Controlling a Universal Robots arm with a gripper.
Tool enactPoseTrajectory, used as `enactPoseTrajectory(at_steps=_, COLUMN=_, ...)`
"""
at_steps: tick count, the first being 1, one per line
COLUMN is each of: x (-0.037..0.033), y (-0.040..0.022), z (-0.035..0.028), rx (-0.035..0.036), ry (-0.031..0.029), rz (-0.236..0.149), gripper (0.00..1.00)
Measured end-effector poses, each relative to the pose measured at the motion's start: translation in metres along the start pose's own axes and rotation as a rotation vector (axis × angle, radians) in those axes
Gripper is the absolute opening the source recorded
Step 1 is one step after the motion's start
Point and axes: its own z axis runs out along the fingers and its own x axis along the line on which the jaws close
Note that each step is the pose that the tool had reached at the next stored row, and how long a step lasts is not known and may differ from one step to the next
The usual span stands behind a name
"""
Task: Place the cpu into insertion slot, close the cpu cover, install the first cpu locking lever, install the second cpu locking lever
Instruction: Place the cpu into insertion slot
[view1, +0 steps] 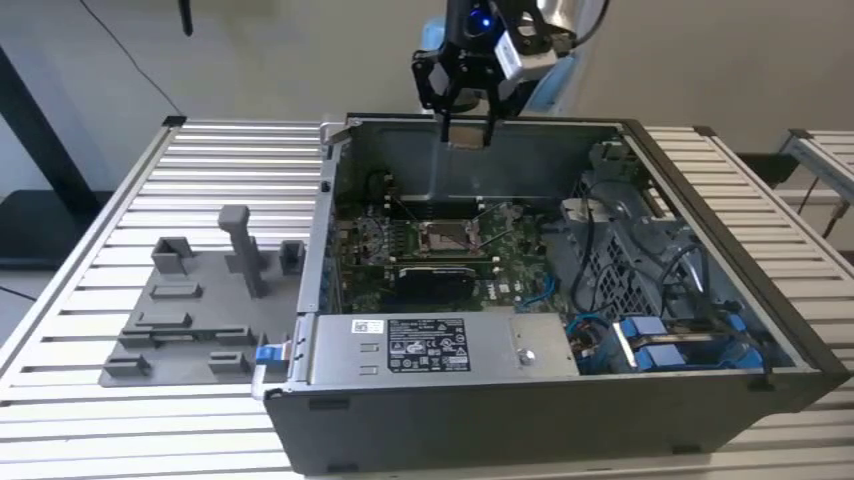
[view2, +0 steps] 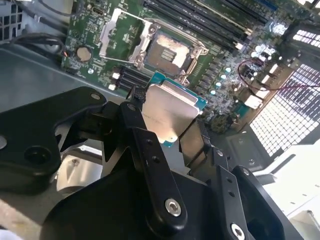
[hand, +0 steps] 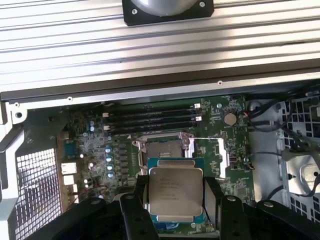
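My black gripper hangs above the back wall of the open computer case, shut on the cpu. In both wrist views the cpu is a flat silver-grey square on a green base, pinched by its edges between my fingers. The insertion slot lies well below it on the green board, brownish inside a silver rim. Its metal cover is flipped open to one side.
The case walls enclose the board. A silver power supply sits at the case front, with blue cables at the exterior view's right. Memory slots run beside the socket. A grey fixture plate lies on the slatted table.
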Motion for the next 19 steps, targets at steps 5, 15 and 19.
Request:
enactPoseTrajectory(at_steps=5, x=0.0000, y=-0.0001, z=0.0015, rx=0.0011, ry=0.0015, rz=0.065, gripper=0.54)
enactPoseTrajectory(at_steps=15, x=0.0000, y=-0.0003, z=0.0047, rx=0.0027, ry=0.0029, rz=0.189, gripper=0.54)
enactPoseTrajectory(at_steps=19, x=0.0000, y=-0.0004, z=0.0060, rx=0.0030, ry=0.0018, rz=0.238, gripper=0.54)
